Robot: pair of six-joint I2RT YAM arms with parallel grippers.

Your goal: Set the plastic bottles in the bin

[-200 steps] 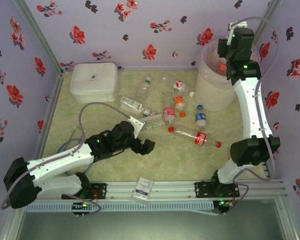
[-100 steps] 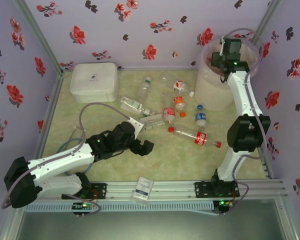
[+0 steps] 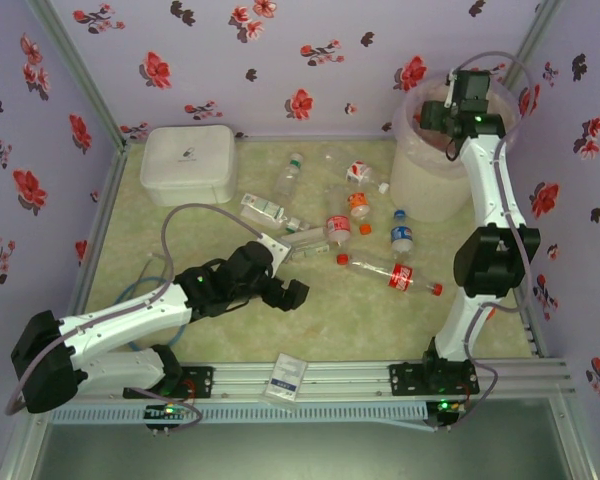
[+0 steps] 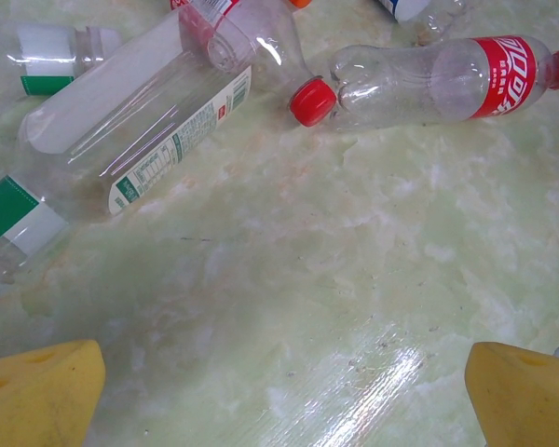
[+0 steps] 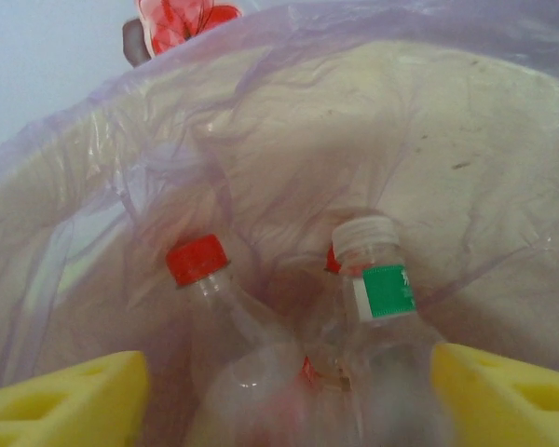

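"Plastic bottles (image 3: 402, 238) — small, clear, some crushed, with red, green or blue caps. Where are they seen?"

"Most are scattered on the pale green marbled table (image 3: 360, 320), between the flat white lidded box (image 3: 188, 165) and the large round translucent pinkish bin (image 3: 420, 190). Three more are seen inside the lined bin: two red-capped bottles (image 5: 197, 261) and a green-labelled bottle (image 5: 377, 284)."

"How is the right gripper (image 5: 279, 400) placed?"

"It is held within the bin's rim, directly above those bottles. Its jaws are spread wide and nothing is clamped between them."

"And the left gripper (image 4: 279, 396)?"

"It is held low over bare table, fully spread and empty — a long red-labelled bottle (image 4: 438, 79) lies just beyond it."
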